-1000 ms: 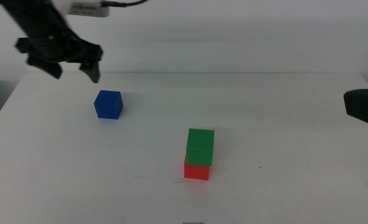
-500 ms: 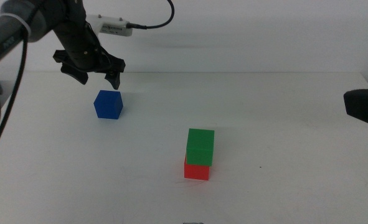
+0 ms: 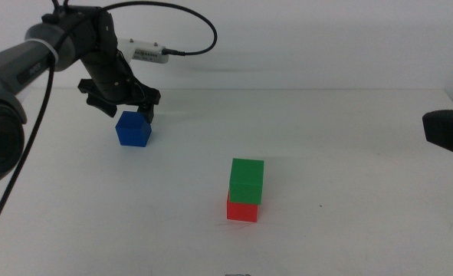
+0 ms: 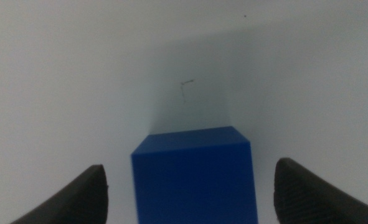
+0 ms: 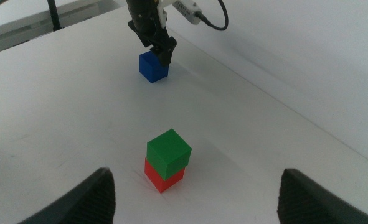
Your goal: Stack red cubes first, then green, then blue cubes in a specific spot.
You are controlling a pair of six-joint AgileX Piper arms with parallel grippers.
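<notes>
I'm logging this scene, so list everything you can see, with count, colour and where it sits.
red cube: one, bright red, on the white table, bottom of the stack.
green cube: one, green, on top of the red cube, turned slightly off square.
blue cube: one, dark blue, alone on the table, apart from the stack, between the open jaws.
table: one, white.
cable: one, black, looping above the left arm.
left gripper: one, dark, open, lowered over the blue cube.
right gripper: one, dark, open, waiting at the table's right side.

No words, labels or numbers can be read; the cubes' faces look plain, perhaps blurred in places.
</notes>
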